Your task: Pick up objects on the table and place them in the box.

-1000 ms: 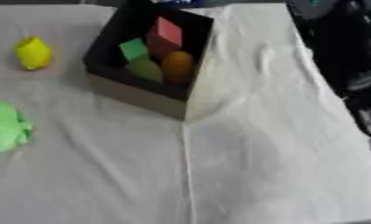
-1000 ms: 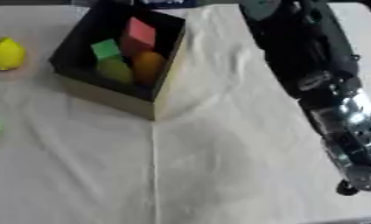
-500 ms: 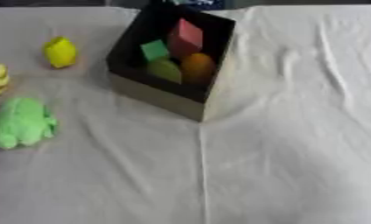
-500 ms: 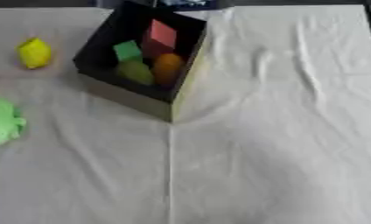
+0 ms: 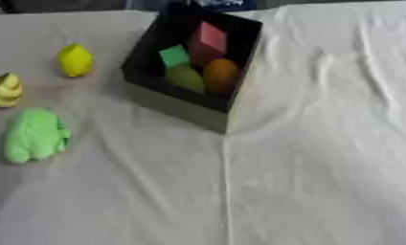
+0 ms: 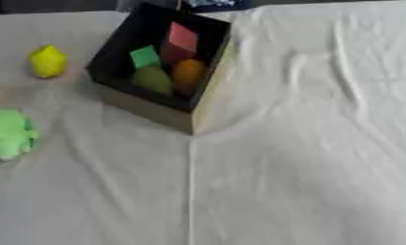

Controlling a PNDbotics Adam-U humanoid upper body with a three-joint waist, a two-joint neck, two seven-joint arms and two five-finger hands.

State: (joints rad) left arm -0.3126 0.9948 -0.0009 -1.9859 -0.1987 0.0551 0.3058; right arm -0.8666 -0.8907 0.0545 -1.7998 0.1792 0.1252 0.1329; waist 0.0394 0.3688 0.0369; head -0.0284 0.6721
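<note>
Banana-like thing (image 5: 5, 90) cut off; blurred.

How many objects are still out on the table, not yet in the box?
3, all left of the box: a yellow lemon-like thing farthest back, a banana-like thing at the left edge, and a green soft thing nearest. More may lie outside the view.

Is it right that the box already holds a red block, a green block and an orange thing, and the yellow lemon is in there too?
Not quite. The left eye view shows the yellow lemon outside, on the cloth left of the box. The red block, green block and orange thing are inside.
</note>
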